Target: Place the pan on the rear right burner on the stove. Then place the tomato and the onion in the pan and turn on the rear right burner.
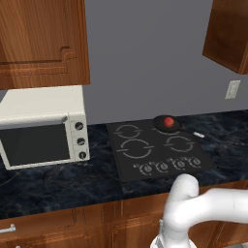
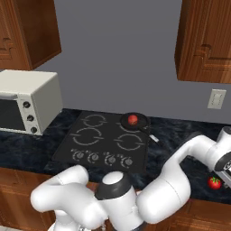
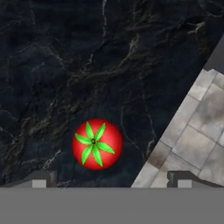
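Hand view looks straight down on the tomato (image 3: 97, 144), lying on the dark worktop (image 3: 65, 65) near its edge, between my wide-open, empty jaws. The pan (image 2: 134, 122) already sits on the rear right burner holding something red. Next I'd descend and close; nothing blocks me.

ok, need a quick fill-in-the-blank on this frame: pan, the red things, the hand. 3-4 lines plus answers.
1. The pan sits on the rear ____ burner of the stove.
2. The round thing lying in the pan is coloured ____.
3. The tomato under the hand lies on the dark ____, near its edge.
4. The hand's jaws are ____, with nothing between them.

Missing words: right; red; counter; open
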